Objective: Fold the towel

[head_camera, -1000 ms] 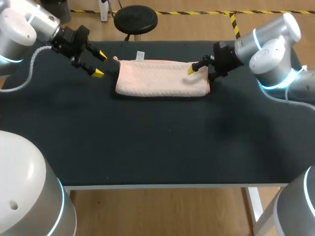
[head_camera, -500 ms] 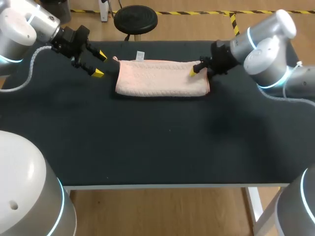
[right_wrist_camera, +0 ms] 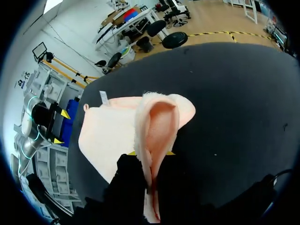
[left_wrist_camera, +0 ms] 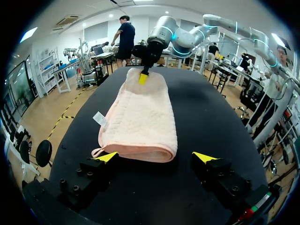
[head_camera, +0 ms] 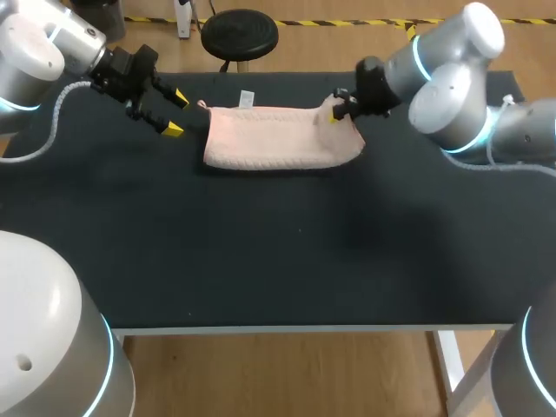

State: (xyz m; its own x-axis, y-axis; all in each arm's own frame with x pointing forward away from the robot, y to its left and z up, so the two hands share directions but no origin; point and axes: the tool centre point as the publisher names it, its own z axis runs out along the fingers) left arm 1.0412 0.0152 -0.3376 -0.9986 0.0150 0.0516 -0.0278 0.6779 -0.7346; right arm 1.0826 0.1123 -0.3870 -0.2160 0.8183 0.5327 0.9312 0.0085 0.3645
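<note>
Pink towel (head_camera: 269,139) lies folded at far middle of black tabletop (head_camera: 278,252). My right pincer (head_camera: 333,111) clamped on its right end, corner raised off surface. My left pincer (head_camera: 176,114) spread apart, just beside towel's left end, holding nothing.

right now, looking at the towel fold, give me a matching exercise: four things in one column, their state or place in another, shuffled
Column one:
1. left gripper
2. right gripper
3. towel
4. white tag

Column two:
a. shut on a raised corner of the towel
b. pink, lying folded on the black table
c. open, holding nothing, beside the towel's other end
d. sticking out from the towel's far edge

Pairs: 1-c, 2-a, 3-b, 4-d
</note>
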